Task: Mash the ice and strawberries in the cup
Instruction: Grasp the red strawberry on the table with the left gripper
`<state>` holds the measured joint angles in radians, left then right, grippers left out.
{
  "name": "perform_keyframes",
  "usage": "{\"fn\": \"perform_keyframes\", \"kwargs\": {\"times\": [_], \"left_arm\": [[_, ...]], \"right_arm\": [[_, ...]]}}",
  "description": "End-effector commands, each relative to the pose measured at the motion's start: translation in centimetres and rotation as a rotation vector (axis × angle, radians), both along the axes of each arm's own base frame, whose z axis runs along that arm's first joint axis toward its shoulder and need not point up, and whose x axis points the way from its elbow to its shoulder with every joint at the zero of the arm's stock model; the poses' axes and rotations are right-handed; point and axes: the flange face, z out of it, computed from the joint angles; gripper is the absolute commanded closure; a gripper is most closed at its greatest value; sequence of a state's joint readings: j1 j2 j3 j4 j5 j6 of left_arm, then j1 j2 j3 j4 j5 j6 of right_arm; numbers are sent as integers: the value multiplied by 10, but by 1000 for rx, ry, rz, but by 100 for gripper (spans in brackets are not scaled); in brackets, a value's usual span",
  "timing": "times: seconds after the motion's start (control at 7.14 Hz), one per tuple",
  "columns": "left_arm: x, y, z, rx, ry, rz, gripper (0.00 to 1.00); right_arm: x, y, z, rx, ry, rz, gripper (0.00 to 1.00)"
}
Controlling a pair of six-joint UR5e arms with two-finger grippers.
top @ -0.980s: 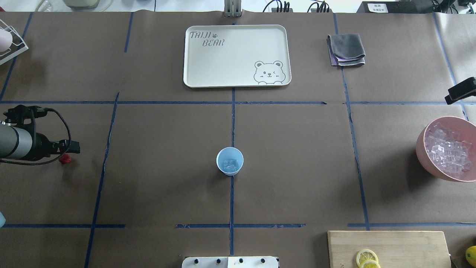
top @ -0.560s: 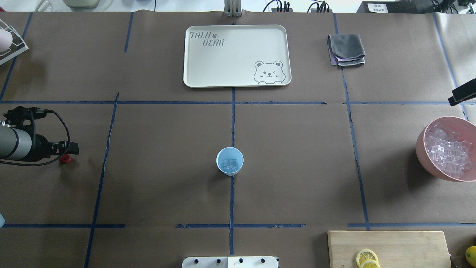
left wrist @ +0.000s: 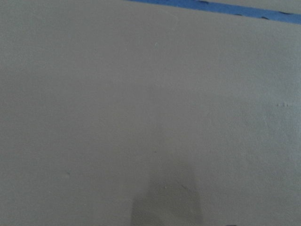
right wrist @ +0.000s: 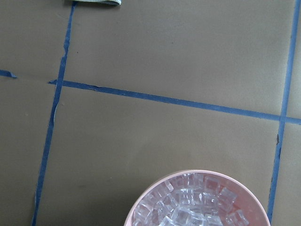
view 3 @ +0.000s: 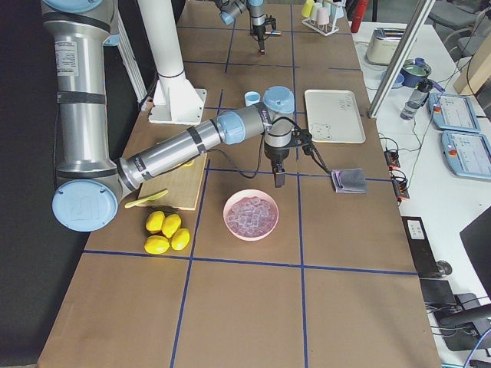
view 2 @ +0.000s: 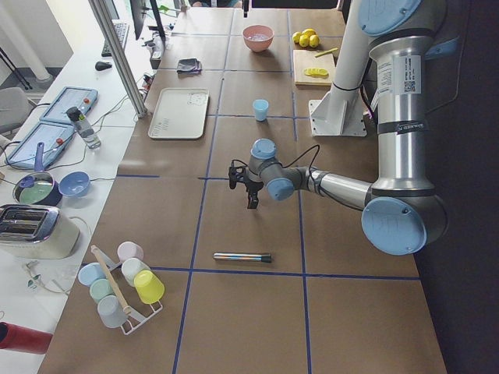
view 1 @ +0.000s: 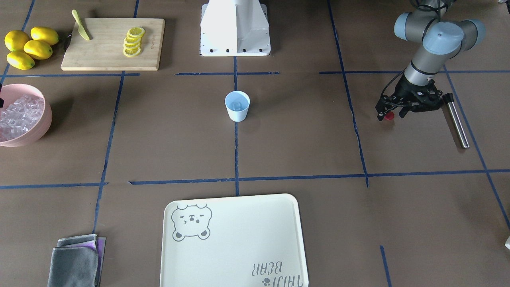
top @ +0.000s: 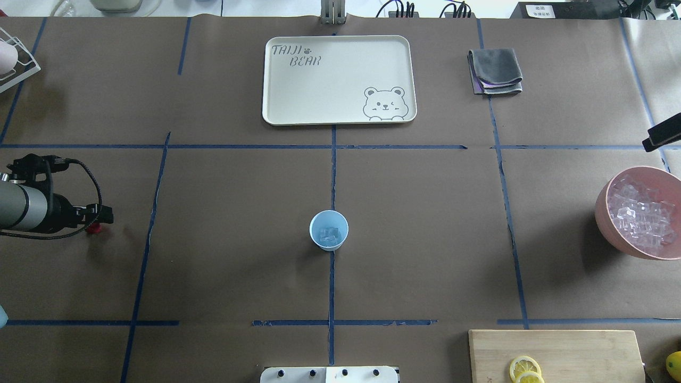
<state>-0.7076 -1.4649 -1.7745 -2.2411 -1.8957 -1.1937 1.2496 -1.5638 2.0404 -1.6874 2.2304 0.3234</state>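
Since a second ago the left gripper (view 1: 389, 113) has crept a little along the table toward the robot and sunk closer over the strawberry (top: 94, 230), which has not shifted. The right gripper (top: 661, 138) has drawn slightly toward the table's edge. The cup (top: 329, 230) stands mid-table with a few cubes of ice (top: 329, 234) already in it. The berry lies on the table well apart from the cup, out on the robot's left, so the left arm is plainly the one to fetch it. In the front-facing view the left gripper points down with its fingers spread, and the berry sits between them, not yet squeezed as far as I can judge. Being roundish, the berry asks for no special approach angle. A metal rod (view 1: 456, 121) lies beyond the berry, farther still from the cup. The right gripper hangs far from the cup on the opposite side, near the pink bowl (top: 604, 205). It is spread wide open.
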Motion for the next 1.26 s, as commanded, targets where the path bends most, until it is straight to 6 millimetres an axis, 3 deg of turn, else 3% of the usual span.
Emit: {"fn": "perform_keyframes", "kwargs": {"times": [0.0, 0.14, 0.56, 0.7, 0.84, 0.98, 1.12], "left_arm": [[4, 3, 0, -1, 1, 10, 21], [4, 4, 1, -2, -2, 9, 26], [-3, 9, 9, -4, -16, 17, 59], [-4, 10, 4, 3, -9, 18, 69], [-6, 11, -1, 9, -3, 15, 89], [-17, 19, -13, 13, 14, 21, 99], [-25, 25, -38, 28, 40, 21, 100]], "right_arm": [[-1, 0, 0, 1, -1, -2, 1], [0, 0, 0, 0, -2, 0, 1], [-1, 0, -1, 0, -2, 0, 1], [-1, -1, -2, 0, -3, 2, 1], [-1, -1, -2, 1, -3, 2, 1], [0, -1, -3, 4, -4, 2, 1], [6, -1, -1, -4, -12, 11, 1]]}}
